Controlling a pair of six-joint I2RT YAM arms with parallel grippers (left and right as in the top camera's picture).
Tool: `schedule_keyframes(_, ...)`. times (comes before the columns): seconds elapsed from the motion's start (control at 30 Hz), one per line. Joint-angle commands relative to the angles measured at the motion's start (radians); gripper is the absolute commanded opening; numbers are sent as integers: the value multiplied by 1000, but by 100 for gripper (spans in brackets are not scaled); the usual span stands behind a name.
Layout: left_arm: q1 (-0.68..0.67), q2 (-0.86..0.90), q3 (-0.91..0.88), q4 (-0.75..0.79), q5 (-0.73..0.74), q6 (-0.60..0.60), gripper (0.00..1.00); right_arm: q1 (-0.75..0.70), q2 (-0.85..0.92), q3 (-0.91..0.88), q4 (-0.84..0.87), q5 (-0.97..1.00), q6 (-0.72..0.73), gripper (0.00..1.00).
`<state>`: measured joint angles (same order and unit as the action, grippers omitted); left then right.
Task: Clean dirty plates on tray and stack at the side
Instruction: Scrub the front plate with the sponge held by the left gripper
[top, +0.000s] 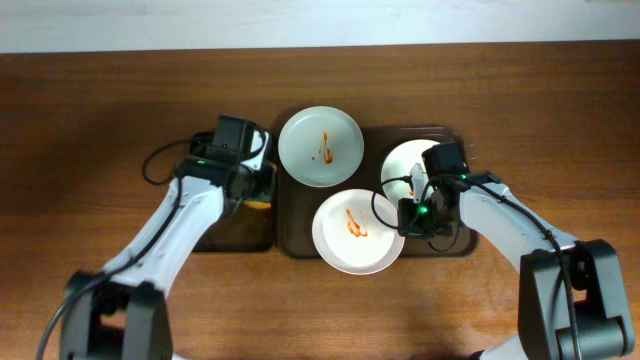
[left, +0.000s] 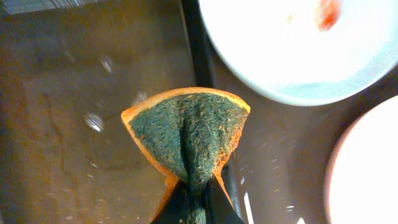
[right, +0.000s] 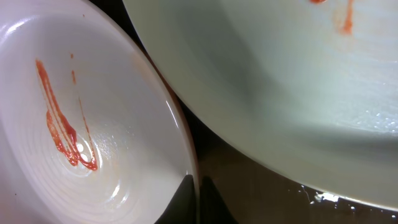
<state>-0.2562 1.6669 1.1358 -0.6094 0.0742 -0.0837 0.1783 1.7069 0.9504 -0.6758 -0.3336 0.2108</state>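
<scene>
Three white plates lie on the dark brown tray. The far-left plate and the front plate carry orange-red sauce squiggles. The right plate is partly hidden under my right arm. My right gripper is shut on the front plate's right rim; in the right wrist view the jaws pinch that rim, beside another plate. My left gripper is shut on an orange sponge with a green scouring face, held left of the far-left plate.
A narrower black tray lies left of the brown tray, under my left gripper, and it also shows in the left wrist view. The front plate overhangs the brown tray's front rim. Bare wooden table surrounds both trays.
</scene>
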Motion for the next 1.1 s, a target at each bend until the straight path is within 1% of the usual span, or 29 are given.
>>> schedule_keyframes(0.0,-6,-83,38,26,292,-43,0,6,10,-3,0,13,8,4)
schedule_keyframes(0.03,-13,-66,37,46,422,-44,0,6,10,-3,0,13,8,4)
schedule_keyframes(0.07,-30,-47,37,64,491,-44,0,6,10,-3,0,13,8,4)
schedule_keyframes(0.13,-87,24,37,102,523,-140,0,6,10,-3,0,13,8,4)
schedule_keyframes(0.2,-141,113,37,199,675,-226,0,6,10,-3,0,13,8,4)
schedule_keyframes(0.27,-173,193,37,287,779,-330,0,6,10,-3,0,13,8,4)
schedule_keyframes(0.3,-190,233,37,331,841,-357,0,6,10,-3,-1,13,8,4)
schedule_keyframes(0.37,-224,272,37,348,858,-399,0,6,10,-3,0,13,8,4)
schedule_keyframes(0.4,-243,298,37,347,858,-402,0,6,10,-3,-1,13,8,4)
schedule_keyframes(0.47,-282,331,37,344,846,-449,0,6,10,-3,-1,13,8,4)
schedule_keyframes(0.57,-307,364,37,347,830,-467,0,6,10,-3,-1,13,8,4)
schedule_keyframes(0.63,-312,379,37,322,721,-466,0,6,10,-3,-3,13,8,4)
schedule_keyframes(0.67,-311,379,37,312,592,-465,0,6,10,-3,-5,13,8,4)
schedule_keyframes(0.73,-311,379,37,309,404,-465,0,6,10,-3,-10,13,7,4)
schedule_keyframes(0.77,-307,378,37,306,350,-465,0,5,10,-3,-16,13,7,4)
schedule_keyframes(0.8,-296,370,37,280,331,-465,0,5,10,-3,-23,13,8,4)
schedule_keyframes(0.9,-270,299,37,165,188,-391,0,5,10,-3,-31,13,8,4)
schedule_keyframes(0.97,-270,239,37,100,167,-350,0,5,10,-3,-39,13,8,4)
schedule_keyframes(1.0,-270,204,37,89,163,-298,0,5,10,-3,-38,13,8,4)
schedule_keyframes(1.07,-251,97,40,96,160,-277,0,5,10,-3,-39,13,8,4)
